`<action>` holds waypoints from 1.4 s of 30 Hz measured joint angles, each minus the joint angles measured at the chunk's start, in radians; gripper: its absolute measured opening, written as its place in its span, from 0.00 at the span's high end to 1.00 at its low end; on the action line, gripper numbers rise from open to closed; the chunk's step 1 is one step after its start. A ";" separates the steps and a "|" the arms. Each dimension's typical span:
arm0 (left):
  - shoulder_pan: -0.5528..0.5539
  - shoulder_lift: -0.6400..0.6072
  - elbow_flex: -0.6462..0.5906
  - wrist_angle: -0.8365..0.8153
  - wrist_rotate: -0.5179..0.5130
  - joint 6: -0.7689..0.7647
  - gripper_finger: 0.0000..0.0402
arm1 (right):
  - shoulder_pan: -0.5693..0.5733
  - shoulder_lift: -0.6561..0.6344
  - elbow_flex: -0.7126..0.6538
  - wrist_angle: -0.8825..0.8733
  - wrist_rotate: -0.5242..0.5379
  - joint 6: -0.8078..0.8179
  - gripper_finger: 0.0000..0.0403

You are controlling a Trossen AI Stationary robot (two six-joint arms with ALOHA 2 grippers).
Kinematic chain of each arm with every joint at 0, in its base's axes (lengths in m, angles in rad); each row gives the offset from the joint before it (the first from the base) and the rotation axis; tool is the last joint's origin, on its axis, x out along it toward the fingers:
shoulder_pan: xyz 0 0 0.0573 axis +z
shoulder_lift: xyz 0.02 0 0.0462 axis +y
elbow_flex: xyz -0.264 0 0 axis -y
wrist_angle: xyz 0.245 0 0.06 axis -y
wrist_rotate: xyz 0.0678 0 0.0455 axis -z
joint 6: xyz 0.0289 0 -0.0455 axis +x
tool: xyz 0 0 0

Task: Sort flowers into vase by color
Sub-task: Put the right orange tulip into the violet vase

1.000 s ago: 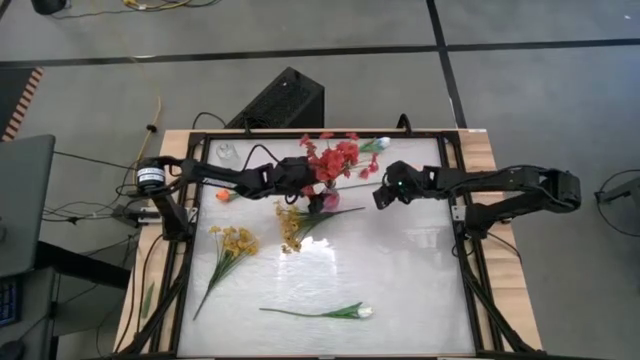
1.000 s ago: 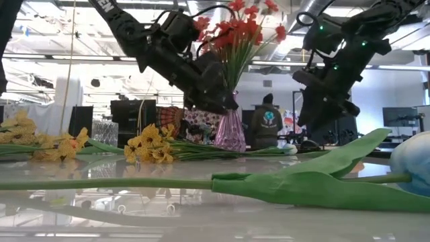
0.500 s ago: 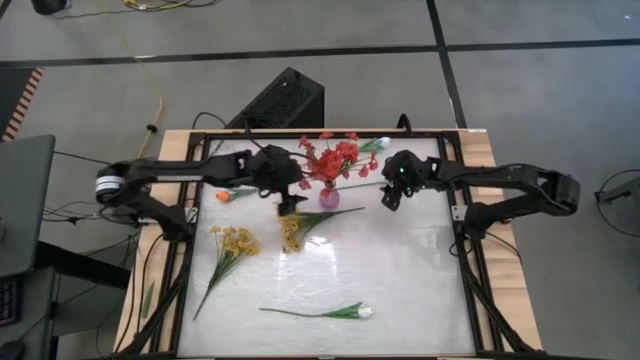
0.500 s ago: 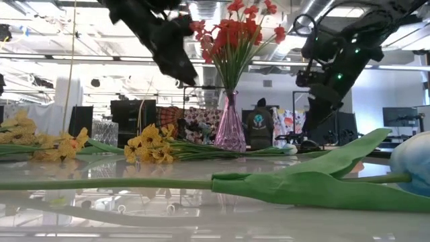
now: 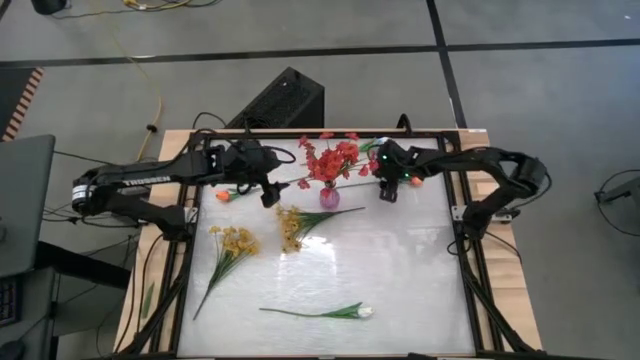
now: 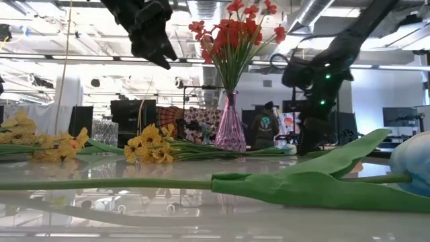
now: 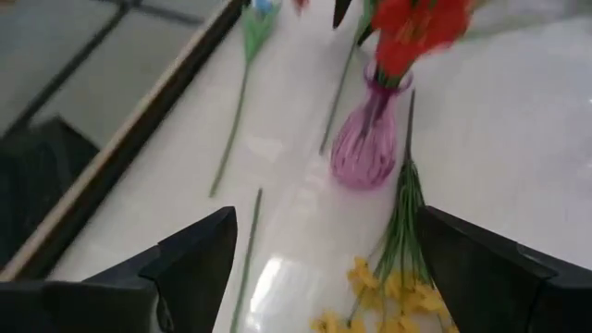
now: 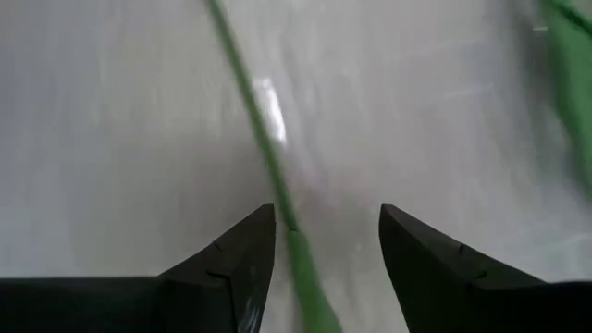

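Note:
A purple glass vase [image 5: 329, 196] stands near the table's far edge with red flowers [image 5: 331, 160] upright in it. My left gripper [image 5: 268, 195] hangs open and empty in the air to the left of the vase [image 7: 363, 148]. My right gripper [image 5: 388, 190] is open, low over the table on the vase's right. Its fingers stand on either side of a loose green stem [image 8: 268, 148] lying flat there. Two yellow sprays [image 5: 290, 225] [image 5: 235, 240], a white tulip [image 5: 360, 312] and a small orange bloom [image 5: 222, 196] lie on the table.
Another white bud [image 5: 382, 143] lies by the far edge behind the vase. The white tulip's leaf [image 6: 322, 178] fills the near foreground of the low view. A black frame [image 5: 458, 180] borders the table. A bare stretch of white tabletop [image 5: 420, 270] lies right of centre.
My left gripper has drawn back from the vase and red flowers, moving up and toward the table's left. The red flowers stay upright in the vase. My right gripper has come down close to the table beside the vase, while its arm has swung toward the far edge.

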 joint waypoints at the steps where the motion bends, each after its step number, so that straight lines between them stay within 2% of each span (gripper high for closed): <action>1: 0.000 0.000 0.000 -0.021 0.000 -0.018 0.20 | -0.006 0.022 0.019 -0.032 -0.004 -0.016 0.47; 5: -0.017 0.005 0.000 -0.076 -0.001 -0.078 0.20 | -0.029 0.118 0.086 -0.181 -0.046 -0.043 0.53; 8: -0.039 -0.007 0.000 -0.104 -0.010 -0.123 0.20 | -0.038 0.138 0.099 -0.219 -0.063 -0.037 0.66; 12: -0.090 -0.045 0.000 -0.133 -0.093 -0.181 0.20 | -0.022 0.077 0.091 -0.261 -0.049 -0.002 0.92; 14: -0.118 -0.062 0.000 -0.134 -0.154 -0.203 0.20 | -0.009 0.018 0.083 -0.300 -0.017 0.027 0.95; 16: -0.146 -0.075 0.000 -0.135 -0.205 -0.219 0.20 | 0.016 -0.056 0.076 -0.340 0.064 0.049 0.95; 19: -0.174 -0.088 0.000 -0.135 -0.249 -0.220 0.20 | 0.079 -0.179 0.090 -0.329 0.270 0.085 0.95; 23: -0.184 -0.099 0.000 -0.136 -0.247 -0.197 0.20 | 0.193 -0.341 0.084 -0.402 0.544 0.207 0.96; 26: -0.183 -0.104 0.000 -0.135 -0.199 -0.170 0.20 | 0.279 -0.455 0.089 -0.482 0.781 0.374 0.96; 28: -0.183 -0.104 0.000 -0.135 -0.162 -0.153 0.20 | 0.330 -0.509 0.086 -0.537 0.898 0.526 0.96; 31: -0.183 -0.103 0.000 -0.129 -0.106 -0.136 0.20 | 0.393 -0.579 0.093 -0.561 1.033 0.676 0.96; 34: -0.182 -0.103 0.000 -0.089 -0.014 -0.153 0.20 | 0.458 -0.624 0.131 -0.488 1.110 0.701 0.96; 36: -0.182 -0.103 0.000 -0.027 0.093 -0.198 0.20 | 0.520 -0.637 0.157 -0.379 1.140 0.608 0.96; 38: -0.182 -0.103 0.000 0.037 0.229 -0.246 0.20 | 0.590 -0.639 0.182 -0.202 1.145 0.415 0.96; 42: -0.188 -0.103 0.000 0.131 0.461 -0.347 0.20 | 0.753 -0.617 0.196 0.135 1.036 -0.059 0.96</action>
